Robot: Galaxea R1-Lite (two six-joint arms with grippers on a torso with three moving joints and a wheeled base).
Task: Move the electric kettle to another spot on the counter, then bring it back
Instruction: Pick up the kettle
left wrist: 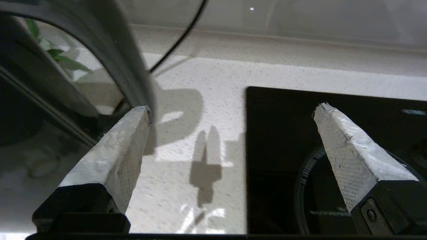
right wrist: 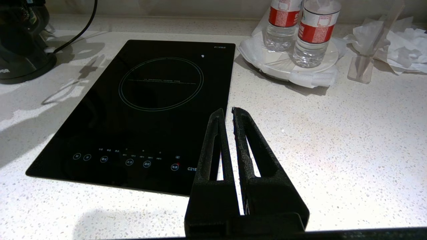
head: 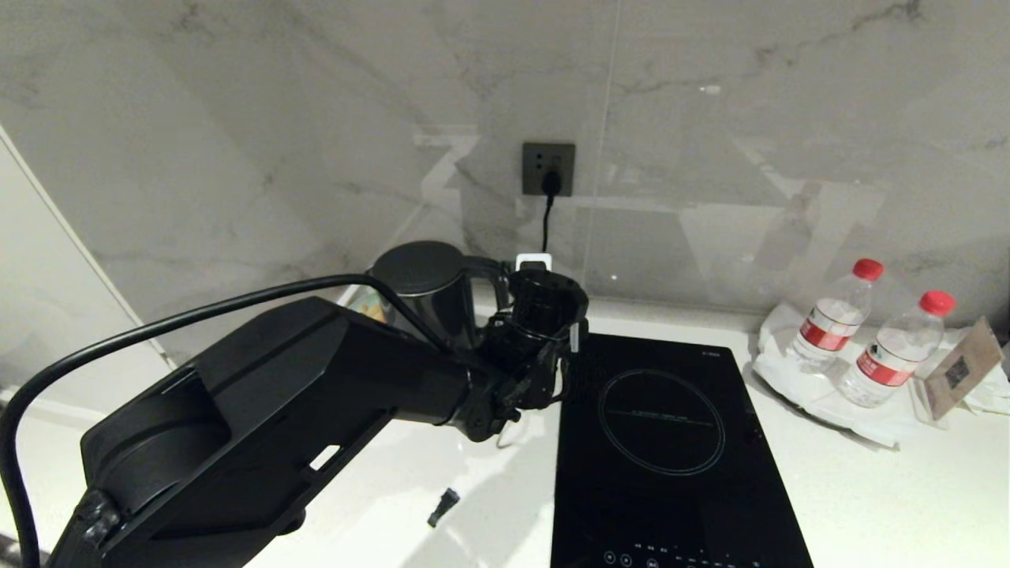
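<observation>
The left gripper (left wrist: pixel 230 113) is spread wide and holds nothing; one finger (left wrist: pixel 116 146) is set against the outside of the kettle (head: pixel 426 296) handle (left wrist: pixel 113 56), so the loop is not yet bracketed for a lift, it seems. The kettle stands at the back of the counter (left wrist: pixel 206 100), just beside the cooktop (head: pixel 671 442), under the socket (head: pixel 548 167). The right gripper (right wrist: pixel 227 111), nearly shut and empty, is parked over the cooktop's near corner.
</observation>
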